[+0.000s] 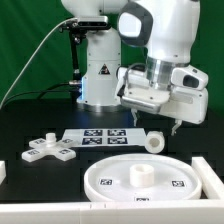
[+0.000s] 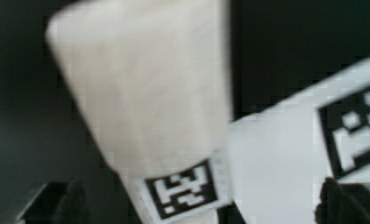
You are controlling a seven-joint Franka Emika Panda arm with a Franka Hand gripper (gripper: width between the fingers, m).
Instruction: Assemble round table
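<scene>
The short thick white cylinder (image 1: 153, 143) lies on the black table next to the marker board (image 1: 105, 136). My gripper (image 1: 155, 122) hovers just above it, open and empty. In the wrist view the cylinder (image 2: 137, 100) is a blurred white bar with a square tag at its near end. That end lies in the gap between my two dark fingertips (image 2: 54, 205), and my gripper (image 2: 200, 208) is not touching it. The large round rimmed disc (image 1: 110, 185) with its central hub lies at the front. The small cross-shaped piece (image 1: 45, 150) lies at the exterior view's left.
The marker board also shows in the wrist view (image 2: 324, 130), beside the cylinder. White bars sit at the edges, at the exterior view's right (image 1: 205, 175) and along the front (image 1: 50, 212). The robot's base (image 1: 100, 80) stands behind.
</scene>
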